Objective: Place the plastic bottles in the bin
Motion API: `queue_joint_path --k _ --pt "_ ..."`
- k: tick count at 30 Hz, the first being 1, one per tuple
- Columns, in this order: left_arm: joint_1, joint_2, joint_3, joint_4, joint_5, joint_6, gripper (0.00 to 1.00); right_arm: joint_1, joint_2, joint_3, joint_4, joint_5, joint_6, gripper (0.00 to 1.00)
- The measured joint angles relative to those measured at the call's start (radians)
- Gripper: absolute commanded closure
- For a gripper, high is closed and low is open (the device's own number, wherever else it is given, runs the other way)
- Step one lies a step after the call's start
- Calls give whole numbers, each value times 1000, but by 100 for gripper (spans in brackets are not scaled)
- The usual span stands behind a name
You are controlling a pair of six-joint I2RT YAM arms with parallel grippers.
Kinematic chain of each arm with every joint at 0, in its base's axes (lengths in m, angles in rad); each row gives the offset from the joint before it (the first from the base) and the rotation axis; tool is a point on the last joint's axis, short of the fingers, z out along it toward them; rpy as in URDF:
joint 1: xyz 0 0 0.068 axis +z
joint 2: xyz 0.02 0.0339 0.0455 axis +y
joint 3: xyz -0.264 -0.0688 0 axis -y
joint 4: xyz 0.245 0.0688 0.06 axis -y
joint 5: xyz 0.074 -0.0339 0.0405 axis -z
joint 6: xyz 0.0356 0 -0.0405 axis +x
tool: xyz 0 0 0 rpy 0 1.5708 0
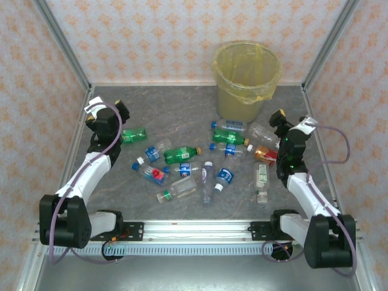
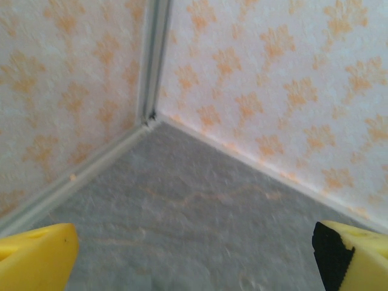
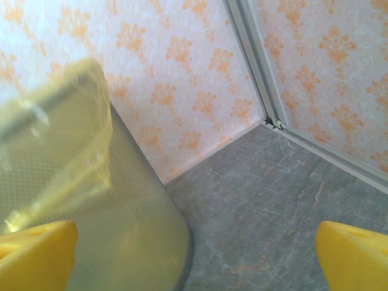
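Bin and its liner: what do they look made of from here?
The bin looks like matte, translucent pale-yellow plastic; its wall shows a fine dotted texture, possibly mesh. The liner looks like thin glossy yellow plastic film: it crinkles and catches light over the rim.

Left gripper (image 2: 194, 248) spread wide, empty; right gripper (image 3: 195, 245) likewise

Bright, even, diffuse light; soft shadows.
Overhead view sharp: faint shadows under the plastic bottles (image 1: 182, 154), sheen on the liner (image 1: 267, 68) of the bin (image 1: 239, 104) at 1 o'clock. Wrist views softer, fingertips (image 2: 36, 257) of the left gripper (image 2: 194, 259) blurred at 7 and 5 o'clock.
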Motion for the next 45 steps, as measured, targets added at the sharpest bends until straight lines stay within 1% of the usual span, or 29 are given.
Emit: queue_joint_path --k 4,7,11,14,18,22,25,28,34,38,41,43,45 --pt "0 -57 0 -145 113 -62 0 -7 -89 75 -150 -7 106 0" --pt "0 -113 -1 -209 200 -90 1 -14 -116 128 -269 -47 137 0" --pt "0 -193 -27 -232 327 -121 1 -15 -116 198 -428 -128 143 0" --pt "-29 -254 -66 -239 394 -147 1 -15 -117 227 -538 -188 142 0" --pt "-147 -288 -91 -244 439 -182 1 -4 -116 230 -681 -261 143 0" --pt "-288 -286 -94 -244 450 -215 1 55 -100 231 -816 -289 146 0" --pt "-373 -270 -93 -244 444 -234 1 95 -80 232 -906 -298 146 0" --pt "-413 -253 -93 -245 442 -251 1 106 -48 232 -980 -300 146 0" --pt "-410 -268 -93 -244 412 -267 1 141 22 232 -1076 -298 146 0" --pt "-359 -305 -87 -246 431 -270 1 152 73 233 -1118 -287 150 0" --pt "-328 -308 -77 -253 449 -276 1 154 105 233 -1144 -276 161 4" --pt "-327 -308 -77 -259 474 -286 1 156 124 233 -1157 -270 167 6" --pt "-327 -309 -79 -259 499 -297 1 165 142 233 -1166 -265 174 11"
